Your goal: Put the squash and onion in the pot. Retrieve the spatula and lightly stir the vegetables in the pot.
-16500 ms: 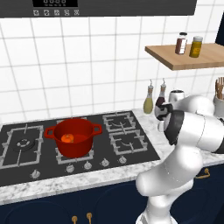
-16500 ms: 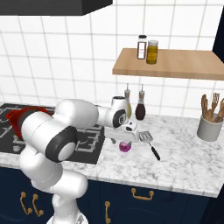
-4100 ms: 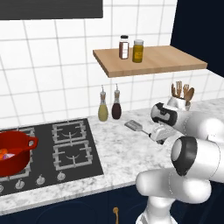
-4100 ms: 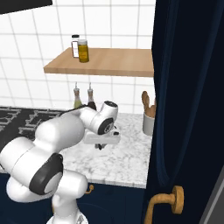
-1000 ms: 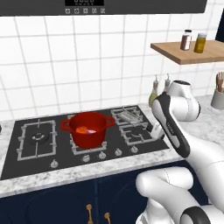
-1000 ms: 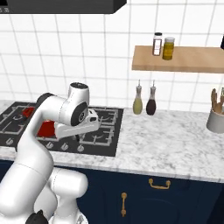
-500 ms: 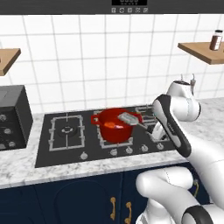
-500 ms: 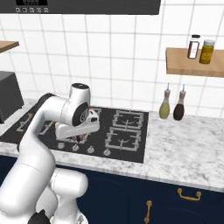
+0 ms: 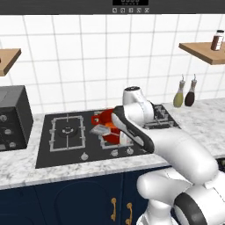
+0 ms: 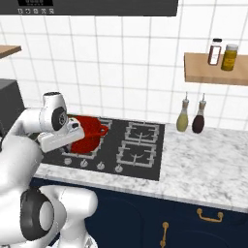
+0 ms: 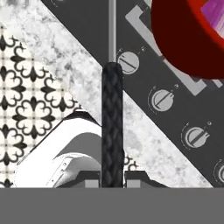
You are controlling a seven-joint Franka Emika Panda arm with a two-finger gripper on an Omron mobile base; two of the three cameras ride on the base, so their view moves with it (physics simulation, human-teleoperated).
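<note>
The red pot [image 9: 107, 118] stands on the hob [image 9: 66, 145], partly behind my forearm; it also shows as the red pot [image 10: 91, 131] and the red pot [image 11: 183, 39]. Inside it a patch of the purple onion [image 11: 217, 9] peeks over the rim. The squash is in sight. My gripper [image 11: 112, 184] is shut on the dark woven grip of the spatula [image 11: 112, 127], whose thin metal shaft runs up past the hob knobs. The spatula's flat grey head [image 9: 100, 129] hangs at the pot's front left rim. My hand [image 10: 57, 139] sits in front of the pot.
A row of hob knobs [image 11: 162, 99] lines the hob's front edge beside the marble counter [image 10: 208, 160]. A black appliance [image 9: 13, 117] stands at the left. Two bottles [image 10: 190, 117] stand at the wall, under a wooden shelf [image 10: 218, 68] with jars.
Both base views have shifted, so the camera has moved. The spatula stays in my grip; its head has gone from over the pot's right side to the front left rim.
</note>
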